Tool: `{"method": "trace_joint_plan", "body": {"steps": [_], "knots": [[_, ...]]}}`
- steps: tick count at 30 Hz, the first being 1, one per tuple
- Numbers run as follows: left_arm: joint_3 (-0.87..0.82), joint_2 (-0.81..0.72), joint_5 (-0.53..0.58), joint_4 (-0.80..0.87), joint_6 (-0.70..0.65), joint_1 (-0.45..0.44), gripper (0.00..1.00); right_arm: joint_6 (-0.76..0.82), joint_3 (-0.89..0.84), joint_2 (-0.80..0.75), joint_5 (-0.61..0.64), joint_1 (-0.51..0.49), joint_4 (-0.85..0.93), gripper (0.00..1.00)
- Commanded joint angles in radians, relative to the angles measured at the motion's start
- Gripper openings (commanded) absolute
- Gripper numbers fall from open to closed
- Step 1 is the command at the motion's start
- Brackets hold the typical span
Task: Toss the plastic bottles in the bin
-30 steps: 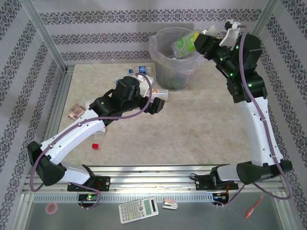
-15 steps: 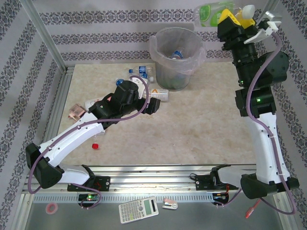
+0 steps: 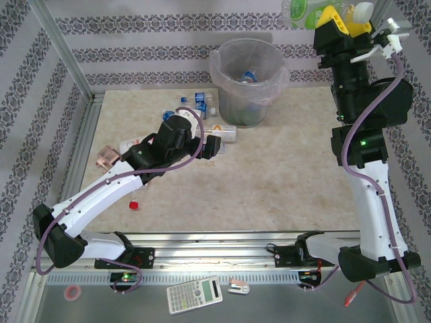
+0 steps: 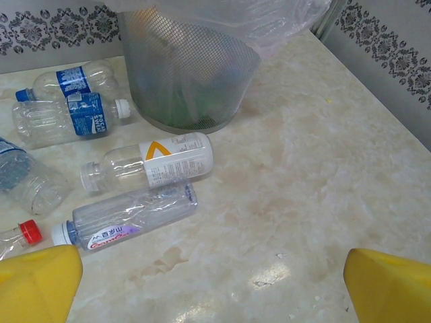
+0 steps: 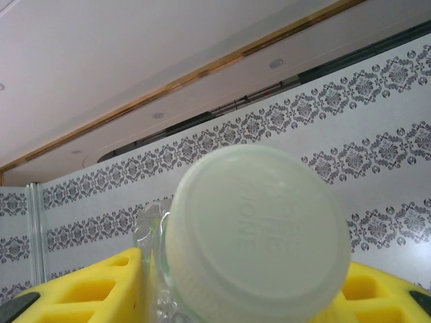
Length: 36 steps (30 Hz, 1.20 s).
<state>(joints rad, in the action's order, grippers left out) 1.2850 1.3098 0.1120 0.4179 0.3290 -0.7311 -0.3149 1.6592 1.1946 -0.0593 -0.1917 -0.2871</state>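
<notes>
The right gripper (image 3: 339, 23) is high up, clamped on a green-labelled bottle (image 3: 298, 12) whose white cap (image 5: 259, 232) sits between its jaws. The bin (image 3: 232, 101) stands below, to its left. The left gripper (image 4: 215, 282) hangs spread wide, with loose bottles (image 4: 161, 161) ahead-left of it beside the bin.

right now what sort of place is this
Probably a robot test cell, not a home: an aluminium frame, patterned backdrop panels as walls, and a calculator on the metal ledge.
</notes>
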Motion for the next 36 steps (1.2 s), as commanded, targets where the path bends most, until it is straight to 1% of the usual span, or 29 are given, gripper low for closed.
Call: {"method": "trace_joint_plan", "body": {"steps": [1, 3, 6, 8, 9, 10, 13, 14, 16, 17, 19, 21, 25, 30, 36], "knots": [[-0.008, -0.027, 0.027, -0.022, 0.025, 0.013, 1.00, 0.023, 0.012, 0.038, 0.005, 0.008, -0.030, 0.21], [-0.007, -0.032, 0.032, -0.011, 0.028, 0.015, 1.00, 0.034, 0.020, 0.074, 0.006, 0.008, -0.018, 0.21], [-0.009, -0.042, 0.038, 0.006, 0.033, 0.017, 1.00, 0.058, 0.038, 0.173, 0.006, 0.007, 0.033, 0.22], [-0.010, -0.048, 0.042, 0.018, 0.032, 0.018, 1.00, 0.079, 0.056, 0.270, 0.005, 0.007, 0.064, 0.26], [-0.012, -0.051, 0.047, 0.025, 0.037, 0.020, 1.00, 0.074, 0.092, 0.328, 0.018, 0.009, 0.130, 0.34], [-0.016, -0.053, 0.049, 0.031, 0.042, 0.021, 1.00, 0.064, 0.125, 0.386, 0.011, 0.014, 0.177, 0.49], [-0.019, -0.050, 0.041, 0.045, 0.059, 0.030, 1.00, 0.043, 0.235, 0.543, -0.047, 0.030, 0.328, 0.75], [-0.019, -0.048, 0.041, 0.050, 0.064, 0.031, 1.00, 0.032, 0.266, 0.575, -0.071, 0.035, 0.364, 0.80], [-0.024, -0.045, 0.039, 0.053, 0.077, 0.036, 1.00, 0.019, 0.320, 0.605, -0.081, 0.037, 0.449, 0.85], [-0.025, -0.044, 0.041, 0.054, 0.081, 0.037, 1.00, 0.021, 0.313, 0.593, -0.083, 0.037, 0.446, 0.87], [-0.032, -0.044, 0.052, 0.059, 0.099, 0.042, 1.00, 0.035, 0.253, 0.539, -0.064, 0.032, 0.387, 0.92], [-0.043, -0.043, 0.054, 0.059, 0.120, 0.050, 1.00, 0.057, 0.231, 0.494, -0.060, 0.030, 0.374, 0.95], [-0.071, -0.043, 0.055, 0.059, 0.166, 0.072, 1.00, 0.088, 0.231, 0.433, -0.080, 0.031, 0.410, 0.98], [-0.087, -0.039, 0.045, 0.078, 0.213, 0.108, 1.00, 0.067, 0.194, 0.364, -0.112, 0.031, 0.413, 0.98], [-0.093, -0.034, 0.031, 0.126, 0.294, 0.164, 1.00, 0.035, 0.175, 0.303, -0.194, 0.029, 0.431, 0.98]]}}
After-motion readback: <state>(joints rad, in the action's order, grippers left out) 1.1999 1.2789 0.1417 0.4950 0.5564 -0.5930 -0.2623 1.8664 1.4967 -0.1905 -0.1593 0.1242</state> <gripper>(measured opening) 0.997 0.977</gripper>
